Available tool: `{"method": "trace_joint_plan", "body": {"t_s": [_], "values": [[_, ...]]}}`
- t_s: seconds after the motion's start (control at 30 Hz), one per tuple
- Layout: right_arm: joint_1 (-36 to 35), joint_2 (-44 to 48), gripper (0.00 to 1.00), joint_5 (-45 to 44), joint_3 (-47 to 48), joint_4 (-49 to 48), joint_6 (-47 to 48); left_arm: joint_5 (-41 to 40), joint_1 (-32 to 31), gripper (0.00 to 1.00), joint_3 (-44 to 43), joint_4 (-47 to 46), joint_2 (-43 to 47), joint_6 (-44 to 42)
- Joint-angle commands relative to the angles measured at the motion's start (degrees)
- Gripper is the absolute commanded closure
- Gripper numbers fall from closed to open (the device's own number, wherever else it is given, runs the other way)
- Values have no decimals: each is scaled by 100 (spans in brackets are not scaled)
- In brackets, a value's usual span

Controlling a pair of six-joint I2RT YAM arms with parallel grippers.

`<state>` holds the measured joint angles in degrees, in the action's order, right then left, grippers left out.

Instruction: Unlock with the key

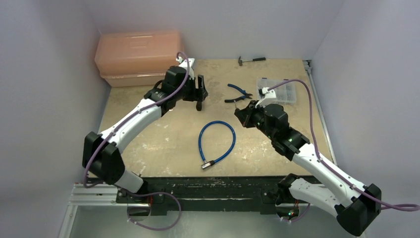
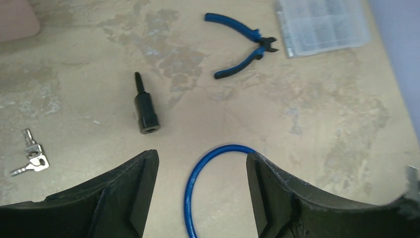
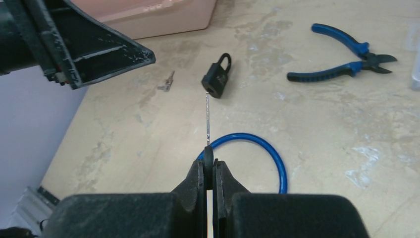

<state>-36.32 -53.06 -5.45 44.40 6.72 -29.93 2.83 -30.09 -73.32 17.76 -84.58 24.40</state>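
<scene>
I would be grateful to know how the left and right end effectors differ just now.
The left end effector stands wide open and empty; the right end effector is shut on the key. The left looks down over the blue cable; the right aims its key toward the padlock. Both are black.

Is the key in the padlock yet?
Out. The right hand pinches the key, and the padlock lies alone on the table, nothing in it.

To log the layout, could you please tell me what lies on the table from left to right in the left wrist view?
Silver keys → small black padlock → blue-handled pliers → clear compartment box.
</scene>
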Motion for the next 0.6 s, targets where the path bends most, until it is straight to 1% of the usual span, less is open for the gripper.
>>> {"method": "trace_joint_plan", "body": {"t_s": [0.0, 0.2, 0.4, 0.57], "values": [[2, 133, 100, -471, -222, 93, -89, -655, -22, 31, -569, 246, -640, -456], [2, 138, 100, -402, -356, 177, -127, -1218, -32, 31, -1177, 505, -1732, -744], [2, 175, 100, -375, -467, 201, -102, -1424, -32, 31, -1806, 698, -2654, -760], [2, 164, 100, -358, -485, 203, -75, -1572, -32, 33, -2166, 843, -3226, -704]]}}
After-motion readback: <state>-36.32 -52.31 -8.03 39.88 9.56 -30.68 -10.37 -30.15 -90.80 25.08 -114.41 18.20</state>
